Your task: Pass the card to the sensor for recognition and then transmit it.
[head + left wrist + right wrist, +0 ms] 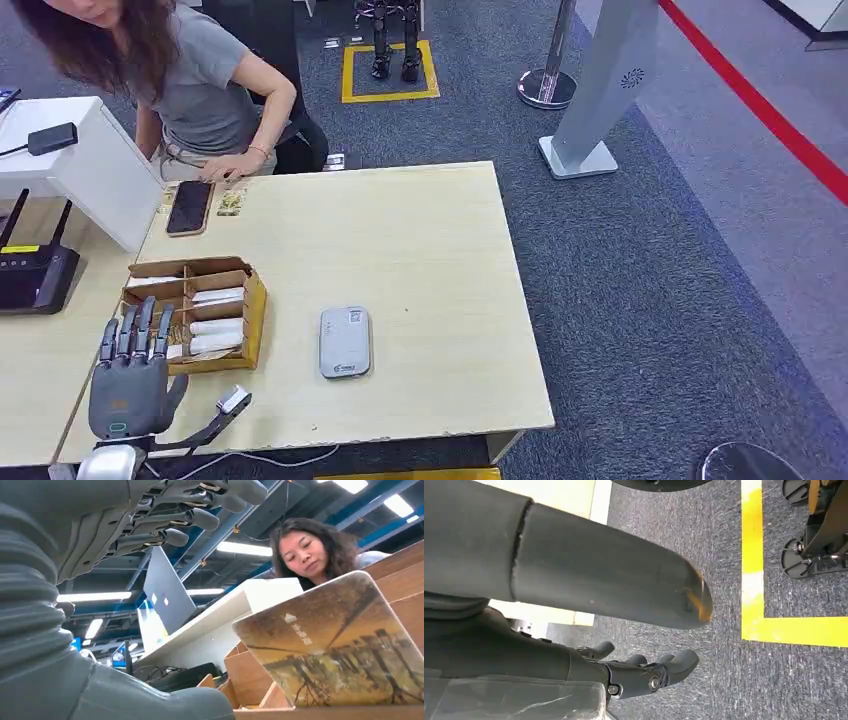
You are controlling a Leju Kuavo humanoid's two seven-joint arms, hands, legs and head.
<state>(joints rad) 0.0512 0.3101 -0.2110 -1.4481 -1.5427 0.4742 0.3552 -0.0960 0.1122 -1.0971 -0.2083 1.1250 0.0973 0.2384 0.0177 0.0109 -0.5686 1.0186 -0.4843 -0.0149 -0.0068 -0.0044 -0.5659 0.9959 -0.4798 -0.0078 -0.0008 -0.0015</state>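
Pale wood-grain table (420, 230); left hand (132, 375) spread, empty, beside compartmented cardboard box (200, 312); right hand (644, 672) open.

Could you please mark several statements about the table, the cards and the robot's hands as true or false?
1. The left hand hovers at the cardboard box with fingers apart, holding nothing. True.
2. The grey sensor lies inside the box. False: it lies on the table, apart from the box.
3. A phone lies near the person's hand. True.
4. The right hand holds a card over the sensor. False: it hangs above the carpet, holding nothing.
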